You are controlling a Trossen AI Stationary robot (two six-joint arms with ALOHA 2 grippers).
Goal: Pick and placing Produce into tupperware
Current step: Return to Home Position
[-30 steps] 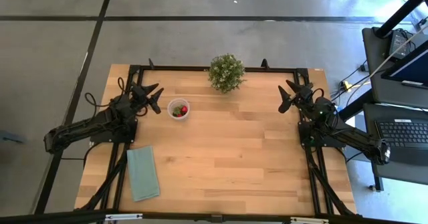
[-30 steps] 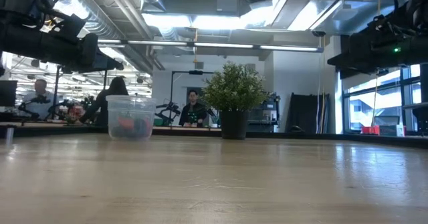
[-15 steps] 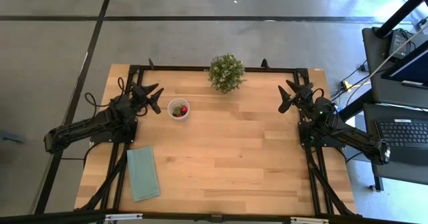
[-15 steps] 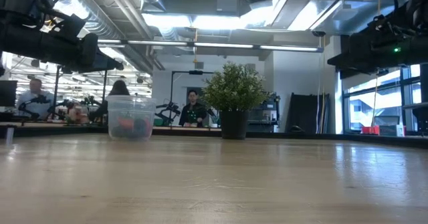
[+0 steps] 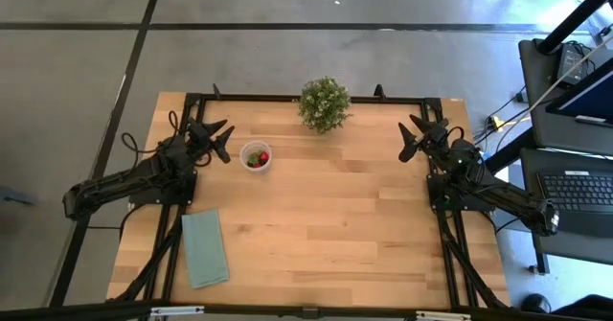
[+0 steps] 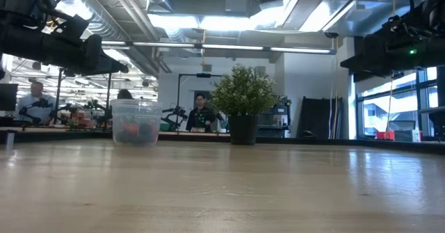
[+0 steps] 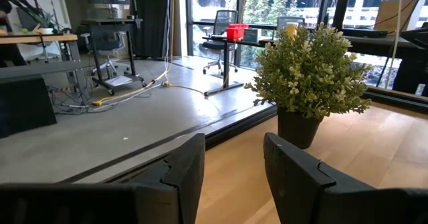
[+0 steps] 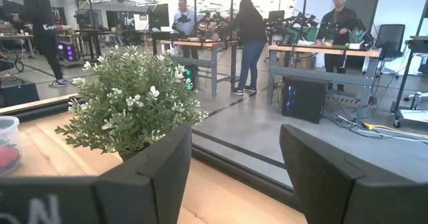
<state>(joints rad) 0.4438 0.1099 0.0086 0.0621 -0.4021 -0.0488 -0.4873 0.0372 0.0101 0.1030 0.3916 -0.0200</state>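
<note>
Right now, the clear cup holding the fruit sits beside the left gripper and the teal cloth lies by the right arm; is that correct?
Not quite. The high view shows the teal cloth lying by the left arm, not the right. The clear cup holding the fruit does sit beside the left gripper.

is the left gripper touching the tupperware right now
Apart. The high view shows a strip of bare wood between the open left gripper and the tupperware, which stands by itself beside it.
</note>
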